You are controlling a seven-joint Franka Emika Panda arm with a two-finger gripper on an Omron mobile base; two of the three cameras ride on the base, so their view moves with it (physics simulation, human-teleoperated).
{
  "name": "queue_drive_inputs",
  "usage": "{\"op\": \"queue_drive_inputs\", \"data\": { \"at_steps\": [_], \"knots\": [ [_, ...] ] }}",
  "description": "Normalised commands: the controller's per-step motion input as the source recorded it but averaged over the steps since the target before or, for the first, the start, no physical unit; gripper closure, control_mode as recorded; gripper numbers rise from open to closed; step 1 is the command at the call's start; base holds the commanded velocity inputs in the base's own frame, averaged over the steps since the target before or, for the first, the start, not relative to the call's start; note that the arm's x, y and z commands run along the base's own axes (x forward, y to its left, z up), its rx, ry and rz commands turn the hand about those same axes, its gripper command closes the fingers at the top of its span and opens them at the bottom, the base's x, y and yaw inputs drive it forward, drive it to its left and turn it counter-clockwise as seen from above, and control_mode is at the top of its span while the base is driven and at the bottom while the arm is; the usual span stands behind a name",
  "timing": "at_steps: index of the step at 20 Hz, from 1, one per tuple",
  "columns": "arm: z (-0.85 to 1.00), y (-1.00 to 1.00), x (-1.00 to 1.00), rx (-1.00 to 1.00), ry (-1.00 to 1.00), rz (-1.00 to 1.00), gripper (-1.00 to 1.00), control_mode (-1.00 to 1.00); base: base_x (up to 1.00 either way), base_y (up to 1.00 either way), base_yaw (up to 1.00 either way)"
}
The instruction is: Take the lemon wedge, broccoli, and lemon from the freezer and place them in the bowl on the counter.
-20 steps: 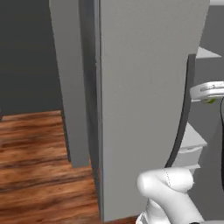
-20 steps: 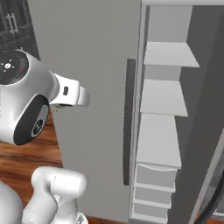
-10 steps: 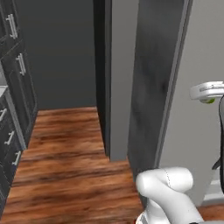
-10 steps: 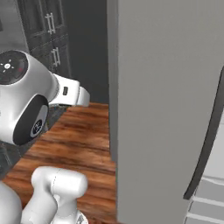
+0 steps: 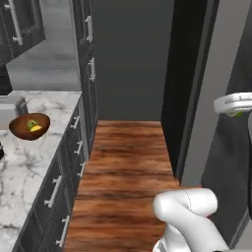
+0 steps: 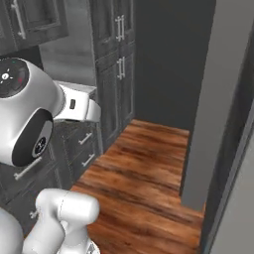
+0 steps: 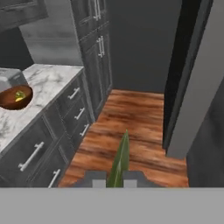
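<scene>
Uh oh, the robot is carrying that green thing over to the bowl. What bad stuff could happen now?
1. The end effector pinches only a thin part of the lemon wedge, so it might slip out and land on the wooden floor.
2. The bowl sits well off to the left on the counter and already holds yellow and green pieces, so a drop let go too early could miss it.

Bowl (image 5: 28, 126): round, reddish-brown, upright on worktop (image 5: 34, 162) beside grey appliance corner; also in hand view (image 7: 15, 97). Yellow piece and bit of green inside bowl; which items they are, cannot tell. Worktop: white marble, grey veins, over dark grey drawers. Lemon wedge: green sliver rising between shut jaws in hand view, above wood floor, well apart from bowl.
</scene>
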Motion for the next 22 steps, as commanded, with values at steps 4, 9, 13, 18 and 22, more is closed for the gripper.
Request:
{"op": "queue_drive_inputs", "data": {
  "at_steps": [4,9,13,18,22],
  "knots": [
    [0.0,0.0,0.0,0.0,0.0,0.0,1.0,1.0,0.82,0.93,0.43],
    [0.0,0.0,0.0,0.0,0.0,0.0,1.0,1.0,0.88,0.29,0.61],
    [0.0,0.0,0.0,0.0,0.0,0.0,1.0,1.0,0.75,-0.1,0.8],
    [0.0,0.0,0.0,0.0,0.0,0.0,1.0,1.0,0.43,-0.25,0.8],
    [0.0,0.0,0.0,0.0,0.0,0.0,1.0,1.0,0.4,-0.27,0.8]
  ]
}}
